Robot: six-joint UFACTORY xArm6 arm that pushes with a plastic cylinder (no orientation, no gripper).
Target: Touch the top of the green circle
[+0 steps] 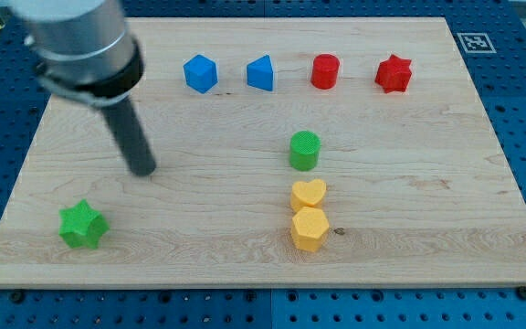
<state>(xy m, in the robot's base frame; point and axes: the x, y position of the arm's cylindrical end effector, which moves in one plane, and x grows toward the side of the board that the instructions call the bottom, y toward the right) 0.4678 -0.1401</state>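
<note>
The green circle stands upright near the middle of the wooden board. My tip is on the board at the view's left, well to the left of the green circle and slightly lower than it. It touches no block. The rod rises from the tip toward the view's top left, where the arm's grey body fills the corner.
A green star lies at the bottom left, below my tip. A yellow heart and a yellow hexagon sit just below the green circle. Along the top are two blue blocks, a red cylinder and a red star.
</note>
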